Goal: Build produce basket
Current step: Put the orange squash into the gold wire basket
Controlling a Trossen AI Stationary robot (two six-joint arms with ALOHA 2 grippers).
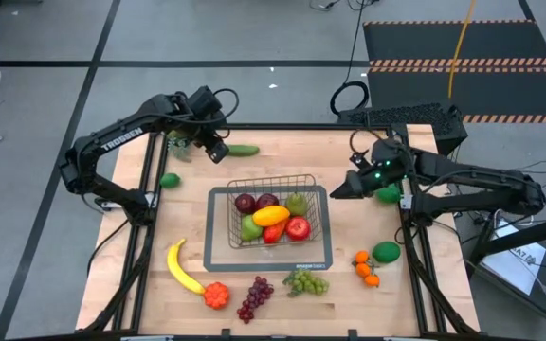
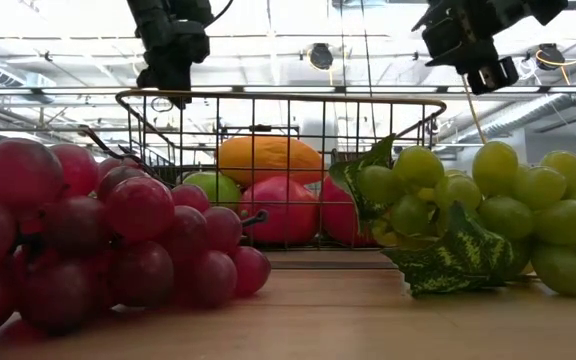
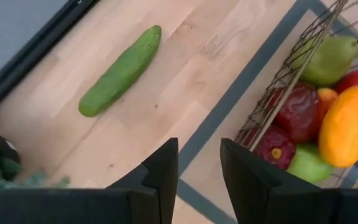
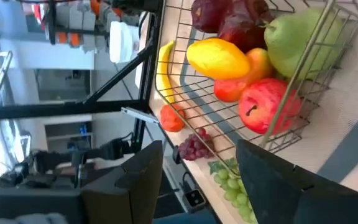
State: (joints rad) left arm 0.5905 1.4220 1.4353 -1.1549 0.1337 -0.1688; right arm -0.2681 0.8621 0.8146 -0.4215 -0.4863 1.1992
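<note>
The basket sits mid-counter on its dark base, already holding several pieces of produce. The left tool hovers empty, fingers spread with a narrow gap, between the basket's far corner and the cucumber, probably lining up for it. The right tool, spread and empty, waits beside the basket's right wall. Banana, grapes and oranges lie loose near the front edge.

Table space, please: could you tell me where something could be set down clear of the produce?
Bare wood lies between the banana and the basket, and right of the cucumber along the far edge. The near edge is crowded: red grapes, green grapes, oranges.
</note>
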